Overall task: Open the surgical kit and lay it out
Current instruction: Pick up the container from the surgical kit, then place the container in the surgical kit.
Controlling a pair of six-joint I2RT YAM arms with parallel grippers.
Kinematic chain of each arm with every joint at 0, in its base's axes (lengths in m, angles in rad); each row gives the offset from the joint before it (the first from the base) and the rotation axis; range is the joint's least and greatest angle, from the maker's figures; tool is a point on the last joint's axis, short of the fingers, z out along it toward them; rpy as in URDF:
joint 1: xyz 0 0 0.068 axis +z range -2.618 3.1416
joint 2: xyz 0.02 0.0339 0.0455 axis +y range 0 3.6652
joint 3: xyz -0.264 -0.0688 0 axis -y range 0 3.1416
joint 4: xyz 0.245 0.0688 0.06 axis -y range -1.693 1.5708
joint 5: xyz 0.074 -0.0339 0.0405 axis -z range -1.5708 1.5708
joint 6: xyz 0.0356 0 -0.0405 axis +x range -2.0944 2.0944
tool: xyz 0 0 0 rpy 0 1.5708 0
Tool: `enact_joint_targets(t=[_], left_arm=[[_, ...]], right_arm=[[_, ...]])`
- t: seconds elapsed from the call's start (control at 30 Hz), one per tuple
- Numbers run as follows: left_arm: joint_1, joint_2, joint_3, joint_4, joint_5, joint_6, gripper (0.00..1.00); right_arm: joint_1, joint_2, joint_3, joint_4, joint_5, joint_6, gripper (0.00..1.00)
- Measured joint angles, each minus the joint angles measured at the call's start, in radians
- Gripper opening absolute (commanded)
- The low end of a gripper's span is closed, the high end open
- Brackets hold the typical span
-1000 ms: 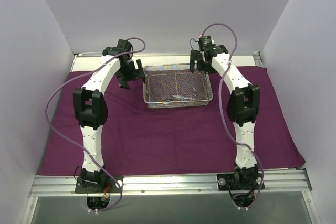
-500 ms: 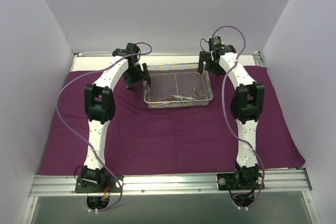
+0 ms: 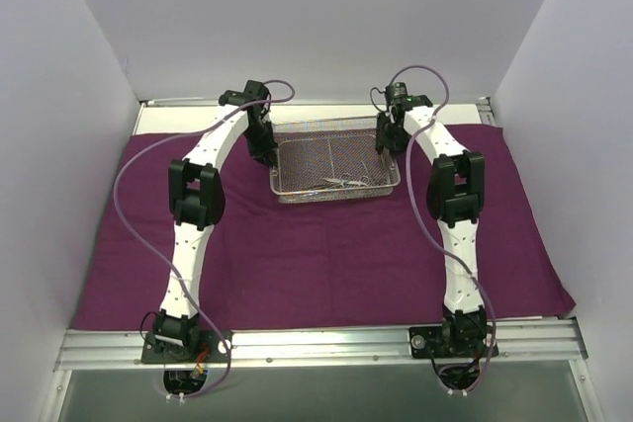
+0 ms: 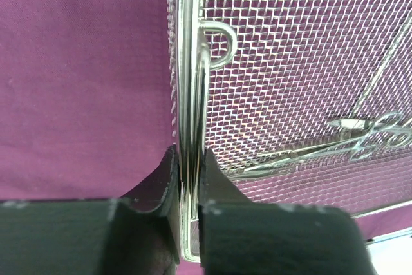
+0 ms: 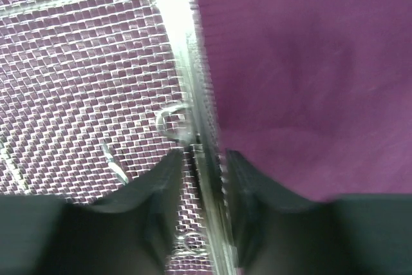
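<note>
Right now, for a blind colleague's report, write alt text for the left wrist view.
The left gripper is shut on the side rim of the wire-mesh tray, which sits on purple cloth. Scissor-like instruments lie inside the tray.

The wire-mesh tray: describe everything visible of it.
The wire-mesh tray is a rectangular silver basket of fine woven wire with a rod rim, low walls and a small loop at each short side. It sits flat on the purple cloth, toward the far middle, holding thin scissor-like instruments. The left gripper is clamped on its left rim; the right gripper straddles its right rim, too blurred to tell if gripping.
</note>
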Motion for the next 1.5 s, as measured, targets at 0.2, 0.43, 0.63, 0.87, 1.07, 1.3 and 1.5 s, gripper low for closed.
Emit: enact_joint_targets(t=[0.2, 0.43, 0.63, 0.87, 1.07, 1.3, 1.5], left_arm=[[0.003, 0.039, 0.082, -0.035, -0.016, 0.033, 0.02], [0.028, 0.042, 0.155, -0.077, -0.048, 0.049, 0.02], [0.051, -0.047, 0.08, -0.086, -0.089, 0.069, 0.02], [0.066, -0.336, -0.226, -0.074, -0.182, 0.068, 0.02], [0.072, -0.611, -0.56, -0.017, -0.234, 0.037, 0.02], [0.056, -0.768, -0.816, 0.039, -0.228, 0.01, 0.02], [-0.014, -0.77, -0.841, 0.044, -0.209, 0.027, 0.02]], right_arm=[[-0.003, 0.043, 0.095, -0.032, -0.003, -0.042, 0.0], [0.04, 0.065, 0.193, -0.052, 0.048, -0.042, 0.0], [0.09, 0.06, 0.233, -0.071, 0.077, -0.039, 0.0], [0.169, 0.0, 0.212, -0.113, 0.079, -0.044, 0.0], [0.248, -0.074, 0.153, -0.148, 0.095, -0.065, 0.0], [0.285, -0.212, -0.07, -0.138, 0.096, -0.057, 0.0], [0.282, -0.42, -0.409, -0.086, 0.148, -0.011, 0.0]])
